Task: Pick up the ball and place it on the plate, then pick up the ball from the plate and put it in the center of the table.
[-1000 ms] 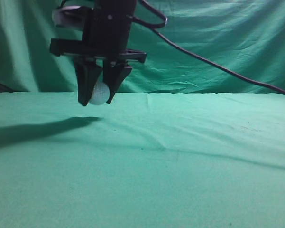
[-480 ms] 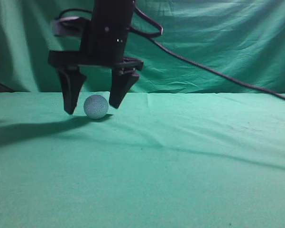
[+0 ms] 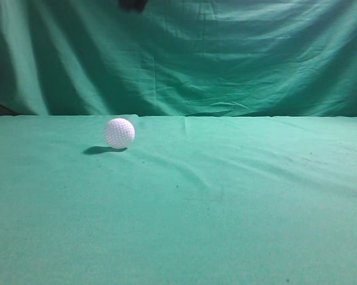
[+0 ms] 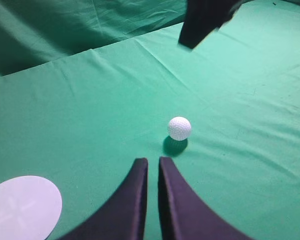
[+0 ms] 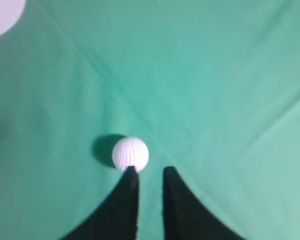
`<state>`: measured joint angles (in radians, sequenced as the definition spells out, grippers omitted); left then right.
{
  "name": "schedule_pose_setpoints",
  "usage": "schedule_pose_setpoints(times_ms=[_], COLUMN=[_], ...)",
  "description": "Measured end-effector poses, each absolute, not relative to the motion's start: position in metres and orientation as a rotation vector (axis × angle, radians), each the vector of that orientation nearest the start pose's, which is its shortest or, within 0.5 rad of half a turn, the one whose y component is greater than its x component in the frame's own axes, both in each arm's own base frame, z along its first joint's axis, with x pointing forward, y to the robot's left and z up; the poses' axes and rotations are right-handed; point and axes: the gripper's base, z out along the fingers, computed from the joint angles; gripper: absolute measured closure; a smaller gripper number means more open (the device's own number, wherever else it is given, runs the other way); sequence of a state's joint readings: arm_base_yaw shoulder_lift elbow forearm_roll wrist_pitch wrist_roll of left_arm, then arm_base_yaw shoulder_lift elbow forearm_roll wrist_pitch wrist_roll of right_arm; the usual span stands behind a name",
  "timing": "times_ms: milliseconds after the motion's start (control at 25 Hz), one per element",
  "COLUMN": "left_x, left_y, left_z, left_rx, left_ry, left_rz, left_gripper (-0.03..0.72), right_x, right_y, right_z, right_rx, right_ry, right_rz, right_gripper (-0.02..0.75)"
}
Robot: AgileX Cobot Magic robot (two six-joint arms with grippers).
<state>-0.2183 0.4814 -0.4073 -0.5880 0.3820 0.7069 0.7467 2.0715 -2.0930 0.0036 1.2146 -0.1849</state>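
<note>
The ball [image 3: 119,133], a small white dimpled sphere, rests alone on the green cloth table [image 3: 226,202], left of the middle. It also shows in the left wrist view [image 4: 179,128] and in the right wrist view [image 5: 130,154]. My right gripper [image 5: 150,171] hangs high above the ball, empty, with a narrow gap between its fingers. Only its dark tip [image 3: 132,5] shows at the top of the exterior view. My left gripper [image 4: 153,161] is shut and empty, short of the ball. The white plate [image 4: 21,207] lies to its left.
The plate's edge also shows in the top left corner of the right wrist view [image 5: 4,14]. The darker green backdrop curtain [image 3: 237,53] hangs behind the table's far edge. The cloth has shallow wrinkles.
My right gripper opened and let go of the ball onto the table, then rose almost out of the exterior view. The ball stays where it was set down.
</note>
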Motion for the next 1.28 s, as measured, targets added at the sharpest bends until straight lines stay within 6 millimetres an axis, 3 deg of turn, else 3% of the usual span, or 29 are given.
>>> schedule_pose_setpoints(times_ms=[120,480,640,880,1040,1280], left_x=[0.096,0.094,0.089,0.079,0.066,0.056], left_y=[-0.041,-0.046,-0.05,-0.051,-0.047,-0.042], left_z=[0.287,0.286,0.281,0.282,0.278,0.25], left_rx=[0.468,0.429,0.48,0.526,0.509,0.433], left_ry=[1.814,1.842,1.902,1.886,1.813,1.773], left_rz=[-0.261,-0.372,-0.433,-0.448,-0.429,-0.44], left_gripper=[0.631,0.631,0.631,0.631,0.631,0.631], right_x=[0.32,0.259,0.22,0.165,0.13,0.081], right_y=[0.295,0.238,0.2,0.144,0.112,0.068], right_z=[0.358,0.461,0.483,0.465,0.436,0.375], right_rx=[-1.178,-0.99,-0.946,-0.912,-0.875,-0.801], right_ry=[2.356,2.19,2.156,2.162,2.082,1.975], right_rz=[0.183,0.281,0.28,0.25,0.284,0.349], right_gripper=[0.738,0.738,0.738,0.738,0.738,0.738])
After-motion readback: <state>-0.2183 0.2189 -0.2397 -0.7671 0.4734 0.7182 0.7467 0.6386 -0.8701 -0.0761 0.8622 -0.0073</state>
